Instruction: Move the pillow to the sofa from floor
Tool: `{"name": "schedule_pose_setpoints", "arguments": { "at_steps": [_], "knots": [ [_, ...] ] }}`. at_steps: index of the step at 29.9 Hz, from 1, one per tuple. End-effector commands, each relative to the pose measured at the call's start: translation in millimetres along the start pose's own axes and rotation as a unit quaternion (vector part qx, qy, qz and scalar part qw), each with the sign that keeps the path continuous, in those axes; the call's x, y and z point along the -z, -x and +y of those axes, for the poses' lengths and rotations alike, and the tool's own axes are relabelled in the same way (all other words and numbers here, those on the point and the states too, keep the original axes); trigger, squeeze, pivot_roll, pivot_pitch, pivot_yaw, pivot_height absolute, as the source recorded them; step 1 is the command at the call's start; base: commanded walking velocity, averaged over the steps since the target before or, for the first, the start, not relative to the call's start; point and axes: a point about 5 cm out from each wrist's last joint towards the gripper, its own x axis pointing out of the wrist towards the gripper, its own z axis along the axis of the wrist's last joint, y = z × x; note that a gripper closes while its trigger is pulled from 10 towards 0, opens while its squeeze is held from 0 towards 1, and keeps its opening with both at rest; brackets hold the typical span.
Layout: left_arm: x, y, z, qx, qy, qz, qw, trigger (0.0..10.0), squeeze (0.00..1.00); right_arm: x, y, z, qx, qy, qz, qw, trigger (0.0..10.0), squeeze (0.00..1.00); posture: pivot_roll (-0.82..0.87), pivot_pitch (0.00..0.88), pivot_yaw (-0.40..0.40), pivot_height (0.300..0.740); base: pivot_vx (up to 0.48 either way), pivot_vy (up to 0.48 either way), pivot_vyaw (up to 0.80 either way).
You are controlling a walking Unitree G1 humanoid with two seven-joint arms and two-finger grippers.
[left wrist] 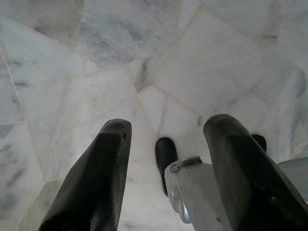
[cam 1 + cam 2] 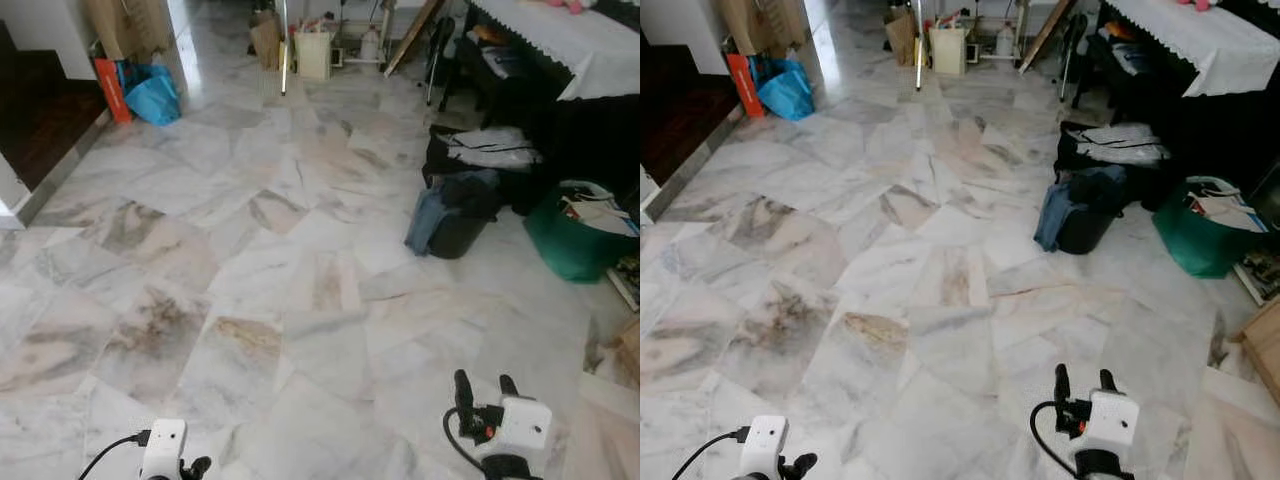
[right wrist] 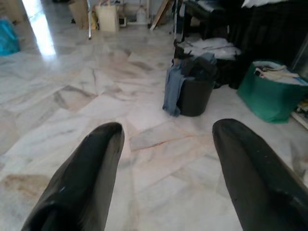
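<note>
We held both arms low in front of us, because there was nothing yet to take: the pillow and the sofa were not to be seen anywhere before us, so in our judgement we were at the searching step, with the carrying not begun. Our right gripper (image 2: pixel 487 384) pointed forward over the marble floor (image 2: pixel 250 300), its two black fingers (image 3: pixel 82 178) spread apart and empty. Our left gripper (image 1: pixel 166 149) hung pointing down at the tiles, its fingers also spread with nothing between them. The floor was of pale marble slabs with grey and brown veins, glossy, with a bright reflection at the far end. On our right stood a black bin (image 2: pixel 462 225) with blue cloth (image 2: pixel 425 220) hanging over its side, a green basket (image 2: pixel 575 240) with papers just beside it, and a dark table under a white lace cloth (image 2: pixel 560 40). Far on our left lay a blue bag (image 2: pixel 153 95) beside an orange box (image 2: pixel 112 88).
</note>
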Motion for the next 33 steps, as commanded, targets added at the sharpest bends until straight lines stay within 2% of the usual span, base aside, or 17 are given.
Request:
{"name": "schedule_pose_setpoints", "arguments": {
  "at_steps": [1,5,7,9,11,12,16,17,19,21,24,26,29,33],
  "knots": [
    [4,1.2,1.8,-0.003,0.005,0.006,1.0,10.0,0.0,-3,1.1,-1.1,0.002,0.004,0.001,1.0,10.0,0.0,0.0,0.0,-0.029,0.74,0.0,0.0,0.0],
    [4,1.3,2.6,-0.004,0.006,0.005,1.0,10.0,0.0,4,21.0,-7.2,0.01,0.02,0.03,0.999,10.0,0.0,0.0,0.0,-0.03,0.74,0.0,0.0,0.0],
    [4,1.3,2.5,-0.005,0.007,0.005,1.0,10.0,0.0,8,22.8,-13.6,0.025,0.022,0.044,0.998,10.0,0.0,0.01,0.0,-0.031,0.74,0.0,0.0,0.0],
    [3,1.2,2.5,-0.005,0.006,0.005,1.0,10.0,0.0,14,19.0,-19.7,0.037,0.031,0.064,0.997,10.0,0.0,0.0,0.0,-0.027,0.74,0.0,0.0,0.0],
    [3,0.9,1.7,-0.004,0.006,0.005,1.0,10.0,0.0,21,7.1,-24.4,0.049,0.039,0.094,0.994,10.0,0.0,0.0,0.0,-0.023,0.74,0.0,0.0,0.0],
    [3,0.9,1.7,-0.004,0.006,0.005,1.0,10.0,0.0,21,7.1,-24.4,0.049,0.039,0.094,0.994,10.0,0.0,0.0,0.0,-0.023,0.74,0.0,0.0,0.0],
    [2,0.6,1.0,-0.002,0.006,0.005,1.0,10.0,0.0,36,-15.2,-25.2,0.042,0.049,0.157,0.985,10.0,0.0,0.0,0.0,-0.019,0.74,0.0,0.0,0.0],
    [2,0.6,0.9,-0.001,0.005,0.005,1.0,10.0,0.0,41,-17.5,-28.7,0.053,0.06,0.183,0.98,10.0,0.0,-0.01,0.0,-0.023,0.74,0.0,0.0,0.0],
    [3,0.5,0.3,-0.001,0.006,0.006,1.0,10.0,0.0,49,-16.7,-31.2,0.059,0.048,0.215,0.974,10.0,0.0,0.0,0.0,-0.024,0.74,0.0,0.0,0.0],
    [3,0.5,0.2,-0.001,0.006,0.005,1.0,10.0,0.0,63,-8.3,-32.5,0.058,0.043,0.272,0.96,10.0,0.0,0.01,0.0,-0.024,0.74,0.0,0.0,0.0],
    [3,0.5,0.2,0.0,0.006,0.005,1.0,10.0,0.0,77,4.8,-34.9,0.07,0.029,0.326,0.942,10.0,0.0,0.01,0.0,-0.023,0.74,0.0,0.0,0.0],
    [3,0.5,0.3,-0.001,0.011,0.006,1.0,10.0,0.0,94,25.4,-29.4,0.068,0.011,0.393,0.917,10.0,0.0,0.01,0.0,-0.021,0.74,0.0,0.0,0.0],
    [4,0.7,0.5,-0.001,0.012,0.007,1.0,10.0,0.0,99,30.4,-23.5,0.063,-0.002,0.406,0.912,10.0,0.0,0.02,0.0,-0.019,0.74,0.0,0.0,0.0],
    [5,0.9,1.2,-0.006,0.011,0.01,1.0,10.0,0.0,101,31.6,-15.0,0.05,-0.009,0.407,0.912,10.0,0.0,0.02,0.0,-0.019,0.74,0.0,0.0,0.0]
  ]
}}
